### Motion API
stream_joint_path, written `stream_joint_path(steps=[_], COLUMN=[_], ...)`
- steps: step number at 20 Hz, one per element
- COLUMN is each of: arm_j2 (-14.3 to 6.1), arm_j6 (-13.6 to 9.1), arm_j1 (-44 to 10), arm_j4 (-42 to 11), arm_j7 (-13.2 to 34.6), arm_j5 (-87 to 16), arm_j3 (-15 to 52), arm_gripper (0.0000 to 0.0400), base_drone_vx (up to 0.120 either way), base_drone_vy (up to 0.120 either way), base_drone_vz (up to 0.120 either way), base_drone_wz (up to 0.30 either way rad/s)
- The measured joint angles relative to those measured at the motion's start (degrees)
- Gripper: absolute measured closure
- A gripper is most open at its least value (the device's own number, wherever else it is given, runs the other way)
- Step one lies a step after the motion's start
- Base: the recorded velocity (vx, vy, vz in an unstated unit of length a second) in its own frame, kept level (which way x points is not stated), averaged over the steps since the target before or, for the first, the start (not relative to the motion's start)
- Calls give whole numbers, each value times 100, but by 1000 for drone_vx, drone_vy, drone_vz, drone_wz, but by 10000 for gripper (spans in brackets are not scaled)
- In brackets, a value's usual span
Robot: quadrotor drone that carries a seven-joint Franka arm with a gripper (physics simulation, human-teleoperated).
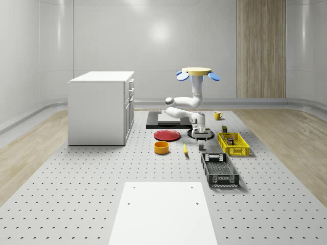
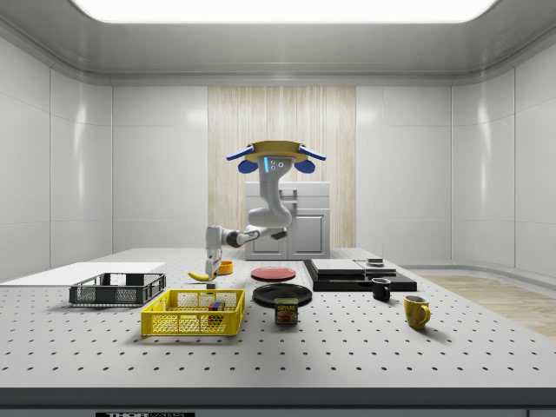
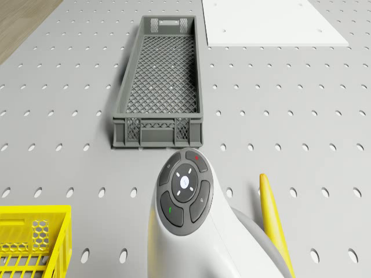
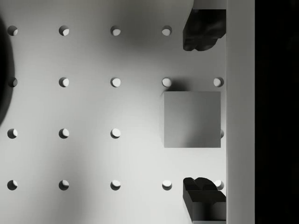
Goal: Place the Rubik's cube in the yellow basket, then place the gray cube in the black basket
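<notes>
The gray cube (image 4: 192, 119) lies on the perforated table, and my gripper (image 4: 202, 112) hangs open straight above it, one fingertip (image 4: 201, 28) to each side and clear of it. In the whole-scene view the gripper (image 1: 201, 137) is just above the gray cube (image 1: 202, 148). The Rubik's cube (image 1: 231, 141) sits inside the yellow basket (image 1: 240, 150); from the side the Rubik's cube (image 2: 215, 306) shows through the yellow basket (image 2: 174, 323). The black basket (image 1: 219, 178) stands nearer the camera, its inside bare (image 3: 159, 87). The drone (image 1: 198, 74) hovers above the table behind the baskets.
A banana (image 1: 185, 149), orange bowl (image 1: 161, 147) and red plate (image 1: 167, 135) lie toward the whole-scene view's left of the gripper. A black plate (image 2: 282, 294), a can (image 2: 287, 310) and mugs (image 2: 416, 311) are nearby. The white cabinet (image 1: 102, 107) stands far left.
</notes>
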Motion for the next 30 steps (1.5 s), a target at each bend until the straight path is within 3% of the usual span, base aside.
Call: stream_joint_path(steps=[8, 21, 25, 30], arm_j2=[51, 242, 260, 278], arm_j6=[194, 175, 165, 151], arm_j1=[-68, -209, -205, -198], arm_j4=[217, 547, 563, 568], arm_j7=[-47, -192, -209, -220], arm_j5=[-415, -439, -443, -450], arm_j3=[-439, -422, -420, -420], arm_gripper=[0, 0, 90, 132], base_drone_vx=[0, 0, 0, 0], base_drone_vy=[0, 0, 0, 0], base_drone_vz=[0, 0, 0, 0], base_drone_wz=[0, 0, 0, 0])
